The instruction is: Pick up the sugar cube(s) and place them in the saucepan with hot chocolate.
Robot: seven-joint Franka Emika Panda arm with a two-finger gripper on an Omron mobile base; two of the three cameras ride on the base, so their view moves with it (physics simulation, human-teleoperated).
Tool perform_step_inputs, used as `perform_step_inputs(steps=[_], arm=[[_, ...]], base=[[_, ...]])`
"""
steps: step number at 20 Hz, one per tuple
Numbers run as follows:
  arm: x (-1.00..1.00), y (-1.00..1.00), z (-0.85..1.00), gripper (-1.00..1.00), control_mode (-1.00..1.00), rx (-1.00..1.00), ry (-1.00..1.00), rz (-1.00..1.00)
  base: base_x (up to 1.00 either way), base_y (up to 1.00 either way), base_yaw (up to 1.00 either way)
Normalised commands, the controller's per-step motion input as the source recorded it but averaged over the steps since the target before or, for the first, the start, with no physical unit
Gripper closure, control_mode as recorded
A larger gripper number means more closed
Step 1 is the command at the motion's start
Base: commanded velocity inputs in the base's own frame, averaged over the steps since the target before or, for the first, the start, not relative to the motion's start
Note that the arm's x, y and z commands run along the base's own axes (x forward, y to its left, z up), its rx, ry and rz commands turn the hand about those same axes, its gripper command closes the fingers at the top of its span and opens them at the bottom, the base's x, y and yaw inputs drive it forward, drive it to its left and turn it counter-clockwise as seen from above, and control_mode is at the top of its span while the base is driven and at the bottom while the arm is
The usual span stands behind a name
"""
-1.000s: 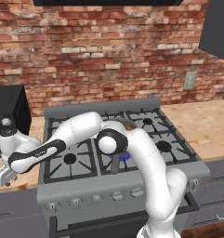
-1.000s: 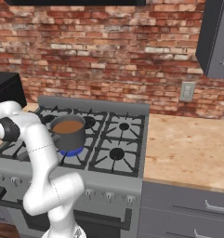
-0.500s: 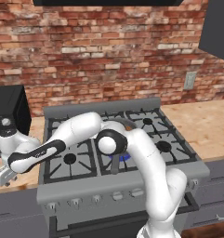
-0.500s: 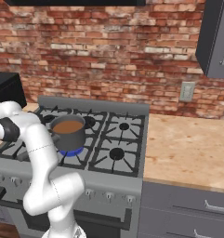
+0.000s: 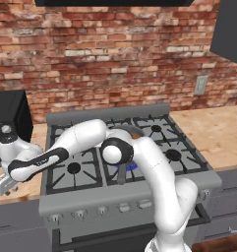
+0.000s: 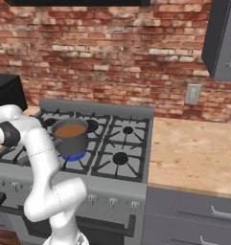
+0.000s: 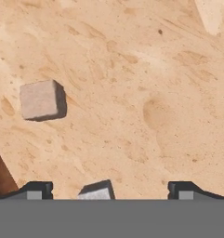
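Saucepan first: the dark grey metal saucepan with brown liquid [image 6: 70,138] sits on the front middle burner of the grey gas stove [image 6: 114,158] in the right base view, while in the left base view the white arm blocks most of it and just its long handle pokes out below the elbow. Hand view gives the good stuff though, a small pale grey-white sugar cube [image 7: 40,100] lying on the tan wooden counter [image 7: 146,93], and a second sugar cube [image 7: 95,190] peeking up at the bottom edge between the fingertips [image 7: 35,189], nearer the left one. Both cubes are apart from each other. From the left base view the arm reaches across the stove, low over the counter left of it, gripper [image 5: 3,185] pointing down. Jaws spread wide, grasping nothing.
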Motion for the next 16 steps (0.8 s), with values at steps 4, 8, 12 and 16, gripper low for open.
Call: perform_step_inputs(steps=[4, 8, 12, 16], arm=[[0.00, 0.00, -0.14, -1.00, -1.00, 0.00, 0.00, 0.00], [0.00, 0.00, -0.19, -1.00, -1.00, 0.00, 0.00, 0.00], [0.00, 0.03, -0.18, -1.00, -1.00, 0.00, 0.00, 0.00], [0.00, 0.00, -0.17, -1.00, -1.00, 0.00, 0.00, 0.00]], base=[[0.00, 0.00, 0.00], [0.00, 0.00, 0.00], [0.00, 0.00, 0.00], [0.00, 0.00, 0.00]])
